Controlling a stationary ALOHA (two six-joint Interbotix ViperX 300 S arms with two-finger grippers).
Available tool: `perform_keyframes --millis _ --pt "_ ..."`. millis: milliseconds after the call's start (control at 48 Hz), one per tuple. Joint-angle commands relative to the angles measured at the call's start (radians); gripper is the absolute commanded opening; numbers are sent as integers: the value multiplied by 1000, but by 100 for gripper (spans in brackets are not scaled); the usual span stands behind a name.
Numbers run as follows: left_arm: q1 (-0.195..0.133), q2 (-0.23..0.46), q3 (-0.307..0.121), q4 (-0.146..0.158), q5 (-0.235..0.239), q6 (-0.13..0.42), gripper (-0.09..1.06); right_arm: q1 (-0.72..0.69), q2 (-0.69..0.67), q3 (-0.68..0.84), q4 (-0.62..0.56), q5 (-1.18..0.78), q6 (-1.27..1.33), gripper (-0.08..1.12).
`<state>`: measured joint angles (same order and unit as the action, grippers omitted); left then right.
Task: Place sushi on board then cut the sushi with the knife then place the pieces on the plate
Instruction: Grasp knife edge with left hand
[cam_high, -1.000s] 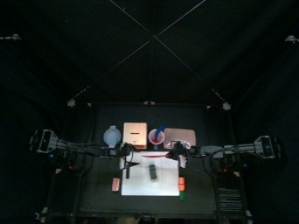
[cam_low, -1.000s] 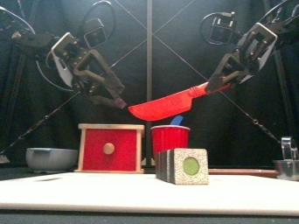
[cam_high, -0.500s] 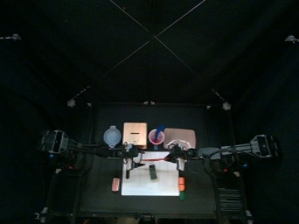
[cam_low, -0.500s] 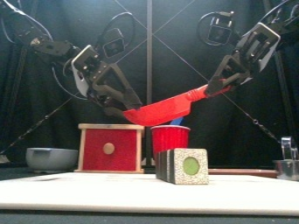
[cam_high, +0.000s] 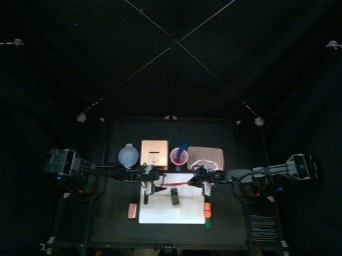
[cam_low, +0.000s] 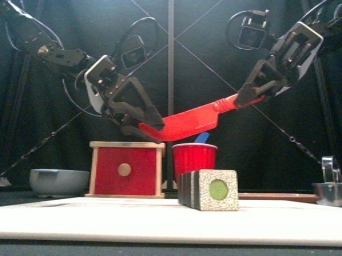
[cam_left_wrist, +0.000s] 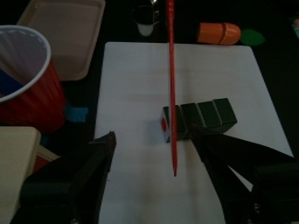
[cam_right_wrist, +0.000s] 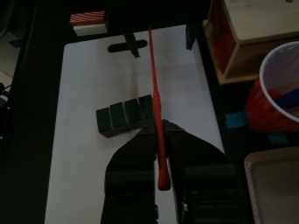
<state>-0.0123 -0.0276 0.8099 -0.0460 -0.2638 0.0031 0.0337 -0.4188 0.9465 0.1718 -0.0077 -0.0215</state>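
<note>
— While the red knife (cam_low: 201, 112) hangs in the air, who holds it?
— The right gripper (cam_low: 242, 100), jaws pinching the handle. The left gripper (cam_low: 148, 126) has its jaws spread either side of the blade. Below, the sushi roll (cam_low: 210, 189) lies on the white board (cam_low: 94, 220).

A dark green sushi roll (cam_low: 210, 189) lies whole on the white board (cam_left_wrist: 128, 96). A red knife (cam_low: 201, 110) slants in the air above it. The pink plate (cam_high: 205, 156) sits behind the board.
</note>
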Motion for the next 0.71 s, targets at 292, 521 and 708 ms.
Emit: perform_keyframes --millis 292,521,708 --pt "0 -6 -23 2 9 2 69 3 -11 -25 5 -11 -2 32" --pt "-6 -6 -23 2 31 2 54 6 -3 -21 18 -9 0 32" --pt "-25 -6 -23 2 32 2 44 12 31 -23 41 -9 0 32"
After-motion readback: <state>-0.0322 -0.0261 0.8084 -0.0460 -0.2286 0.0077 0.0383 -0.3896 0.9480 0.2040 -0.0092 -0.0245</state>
